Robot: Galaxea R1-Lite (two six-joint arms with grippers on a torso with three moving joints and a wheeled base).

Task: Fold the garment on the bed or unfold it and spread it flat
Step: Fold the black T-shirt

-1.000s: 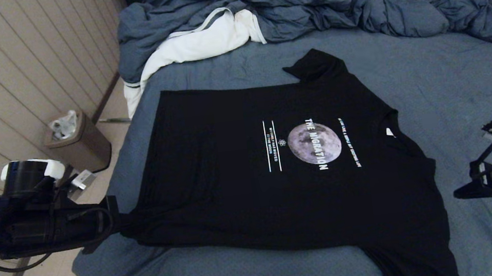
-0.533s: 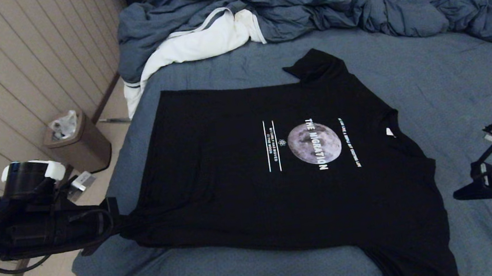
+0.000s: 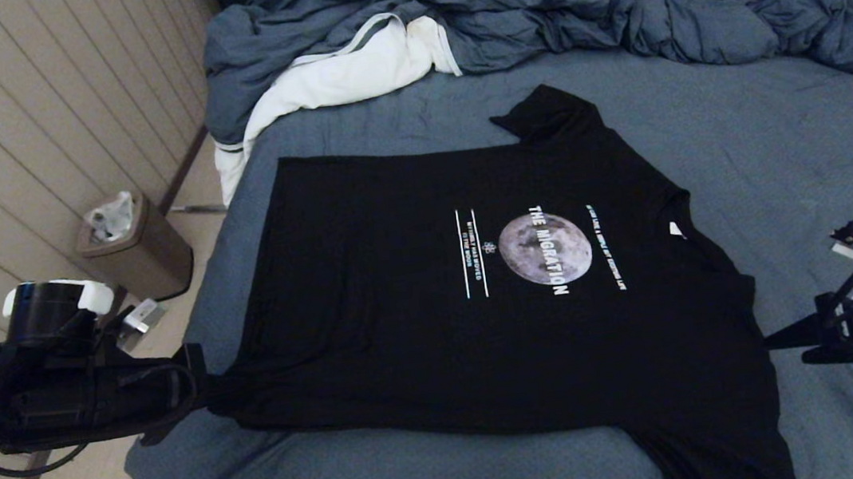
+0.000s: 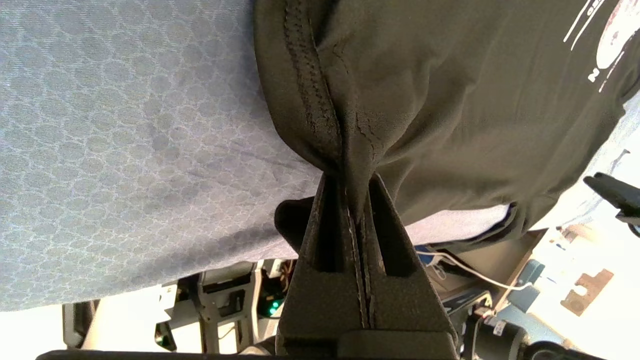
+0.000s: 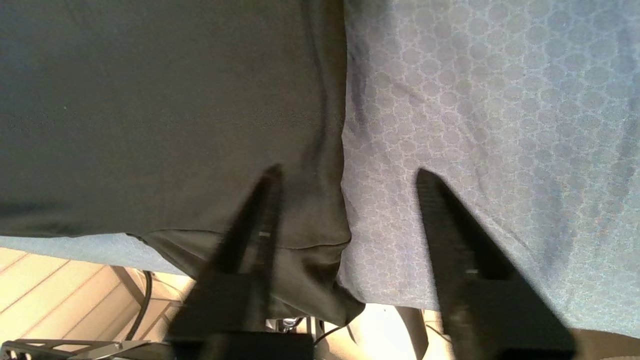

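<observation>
the garment [image 3: 481, 297] lies flat, print up, on the bed [image 3: 783, 126]. left gripper [image 4: 357, 200] jaws are clamped on its hem corner; right gripper [image 5: 345, 175] jaws gape astride its opposite edge.

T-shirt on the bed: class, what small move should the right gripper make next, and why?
Probably ease forward a little, then close. The right gripper is open astride the T-shirt edge near the sleeve, while the left gripper is shut on the hem corner. Both arms holding would let them fold or spread it on the bed.
</observation>
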